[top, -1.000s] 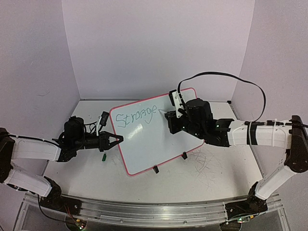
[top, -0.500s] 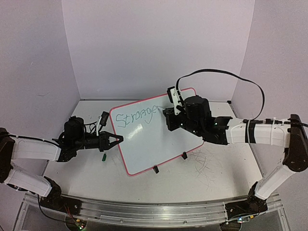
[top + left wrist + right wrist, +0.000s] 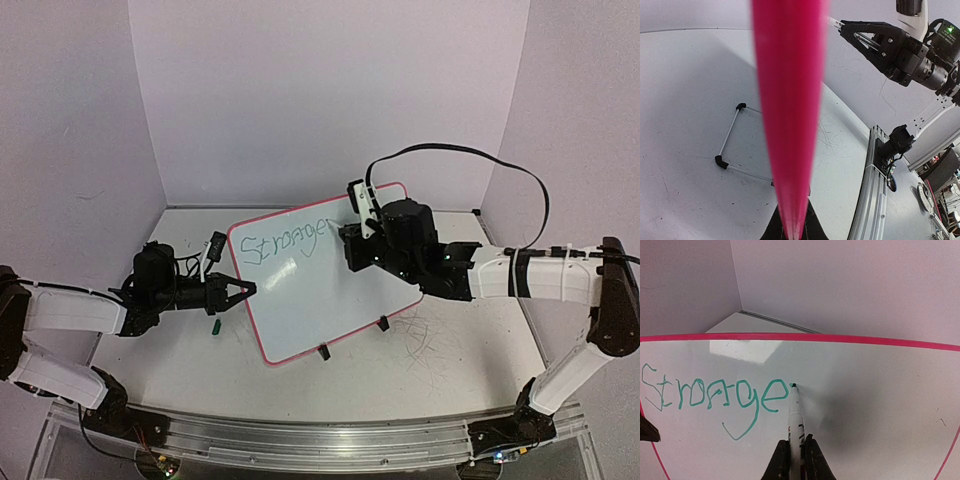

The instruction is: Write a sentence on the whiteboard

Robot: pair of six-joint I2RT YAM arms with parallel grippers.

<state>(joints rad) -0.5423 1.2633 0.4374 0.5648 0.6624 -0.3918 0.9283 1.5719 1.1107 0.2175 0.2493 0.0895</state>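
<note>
The overhead view shows the whole layout. The whiteboard sits mid-desk, turned at an angle. Its left edge is clamped in the left claw, and its two black feet are on the near-right edge. The right claw hangs over the board's upper right part, and from above the end of the green writing shows just left of it.

The right wrist view shows that closer. The claw's fingers are closed on a marker, and its tip touches the board just right of the last letter. The word reads "Stronge", with the g's tail looping below the line.

The left wrist view looks along the board's pink rim, a blurred band running up the middle out of the claw's closed fingers. None of the writing shows there. The other arm shows at the upper right, and the feet are left of the rim.

From above, the marker itself is too small to pick out against the black claw. Whether the board lies flat or is lifted on its held side cannot be told.

A small green cap lies on the desk just below the left claw. Bare desk with faint scribbles spreads right of the feet. Walls close in on three sides, a metal rail runs along the near edge, and a black cable arches over the right arm.
</note>
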